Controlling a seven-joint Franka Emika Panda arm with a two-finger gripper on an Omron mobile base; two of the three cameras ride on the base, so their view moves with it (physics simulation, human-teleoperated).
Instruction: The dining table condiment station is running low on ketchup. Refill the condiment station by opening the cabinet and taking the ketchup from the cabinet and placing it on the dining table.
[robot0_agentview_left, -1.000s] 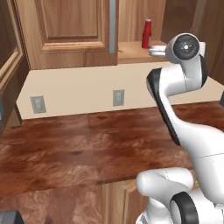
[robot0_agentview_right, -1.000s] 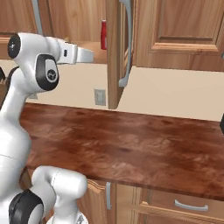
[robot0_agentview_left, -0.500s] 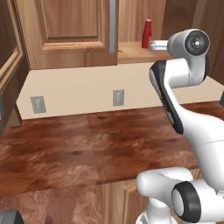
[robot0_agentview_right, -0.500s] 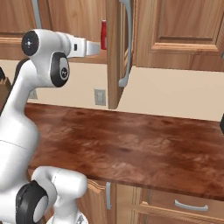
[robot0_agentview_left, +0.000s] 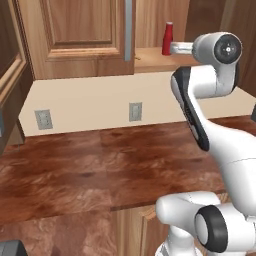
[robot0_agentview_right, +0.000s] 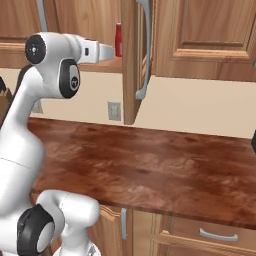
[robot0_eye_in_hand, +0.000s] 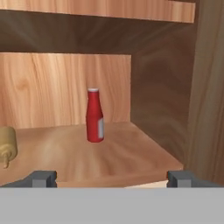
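The ketchup (robot0_eye_in_hand: 94, 115) is standing upright on the shelf (robot0_eye_in_hand: 113, 157) inside the open cabinet (robot0_agentview_left: 82, 37), straight ahead of the gripper (robot0_eye_in_hand: 111, 178) and slightly left; the jaws are standing wide open, holding nothing.

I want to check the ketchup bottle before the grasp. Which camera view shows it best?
The hand view: the ketchup stands upright on the cabinet shelf, whole and unblocked, facing the open tool. The left base view shows nearly all of it beside the arm. The right base view shows a red sliver behind the door edge.
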